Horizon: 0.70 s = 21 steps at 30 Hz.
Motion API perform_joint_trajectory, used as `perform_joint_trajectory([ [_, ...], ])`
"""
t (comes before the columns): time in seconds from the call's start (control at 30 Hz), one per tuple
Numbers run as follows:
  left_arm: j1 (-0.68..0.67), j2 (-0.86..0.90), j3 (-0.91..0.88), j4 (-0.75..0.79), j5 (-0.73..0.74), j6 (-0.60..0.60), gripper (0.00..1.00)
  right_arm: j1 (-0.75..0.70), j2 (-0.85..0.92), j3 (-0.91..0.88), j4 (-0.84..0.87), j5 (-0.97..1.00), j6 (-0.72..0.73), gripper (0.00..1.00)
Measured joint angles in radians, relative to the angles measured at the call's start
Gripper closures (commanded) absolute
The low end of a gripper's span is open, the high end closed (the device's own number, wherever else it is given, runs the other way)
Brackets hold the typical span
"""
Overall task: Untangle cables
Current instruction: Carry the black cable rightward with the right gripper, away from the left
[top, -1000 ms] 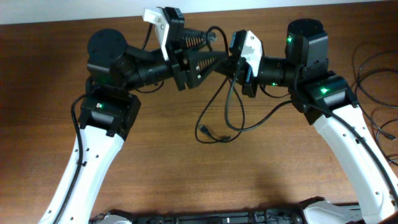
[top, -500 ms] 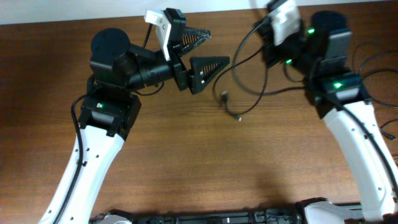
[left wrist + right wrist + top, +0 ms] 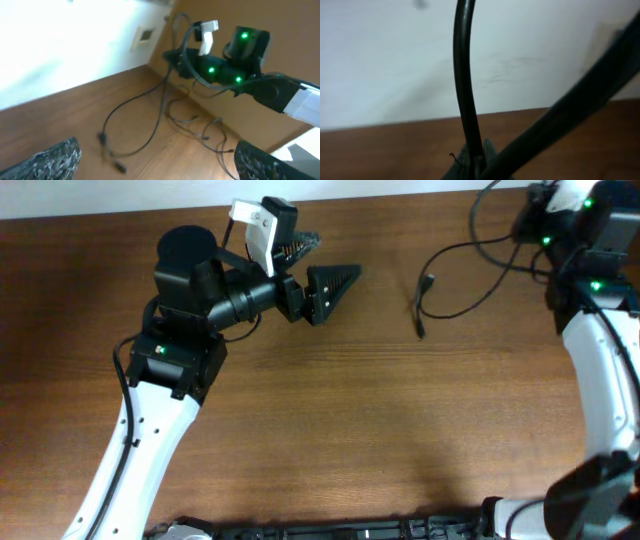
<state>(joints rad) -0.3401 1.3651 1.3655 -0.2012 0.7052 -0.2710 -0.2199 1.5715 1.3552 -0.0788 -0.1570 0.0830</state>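
My left gripper (image 3: 318, 263) is open and empty above the table's back left-centre; in the left wrist view (image 3: 157, 162) its two fingers frame cables lying on the wood. My right gripper (image 3: 477, 162) is shut on a thin black cable (image 3: 465, 85) at the far back right corner (image 3: 538, 220). That cable (image 3: 470, 275) trails left from it across the table, with plug ends (image 3: 424, 283) lying on the wood. In the left wrist view the same cable (image 3: 155, 117) hangs down from the right gripper to the table. More thin cables (image 3: 197, 122) lie in a loose tangle beyond it.
The wooden table (image 3: 340, 420) ends at a white wall along the back (image 3: 60, 45). The right arm (image 3: 600, 370) runs down the right side and the left arm (image 3: 165, 370) down the left. A thicker black wire (image 3: 580, 95) crosses the right wrist view.
My right gripper has swung from the table's back centre to the far right corner, dragging the cable away from the left gripper. The left gripper stayed open and almost still.
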Motion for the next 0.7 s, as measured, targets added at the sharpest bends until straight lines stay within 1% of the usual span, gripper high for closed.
perform_joint_trajectory([
  [0.1, 0.0, 0.0, 0.0, -0.065, -0.051, 0.003, 0.01, -0.056, 0.072, 0.002, 0.055, 0.014, 0.064, 0.96],
  [0.27, 0.0, 0.0, 0.0, -0.121, -0.117, 0.003, 0.01, -0.127, 0.212, 0.036, 0.058, 0.026, 0.142, 0.96],
  [0.53, 0.0, 0.005, 0.0, -0.198, -0.142, 0.003, 0.01, -0.182, 0.413, 0.123, 0.058, 0.029, 0.179, 0.96],
  [0.57, 0.0, 0.009, 0.0, -0.203, -0.142, 0.002, 0.01, -0.186, 0.431, 0.127, 0.058, 0.029, 0.182, 0.85],
  [0.6, 0.0, 0.016, 0.0, -0.208, -0.142, 0.003, 0.01, -0.19, 0.454, 0.13, 0.056, 0.029, 0.187, 0.59],
  [0.63, 0.0, 0.024, 0.0, -0.212, -0.143, 0.003, 0.01, -0.196, 0.475, 0.131, 0.047, 0.029, 0.188, 0.15],
  [0.67, 0.0, 0.034, 0.0, -0.217, -0.145, 0.003, 0.01, -0.203, 0.493, 0.13, 0.033, 0.027, 0.2, 0.0],
  [0.7, 0.0, 0.043, 0.0, -0.219, -0.145, 0.003, 0.01, -0.21, 0.51, 0.131, 0.026, 0.029, 0.203, 0.0],
])
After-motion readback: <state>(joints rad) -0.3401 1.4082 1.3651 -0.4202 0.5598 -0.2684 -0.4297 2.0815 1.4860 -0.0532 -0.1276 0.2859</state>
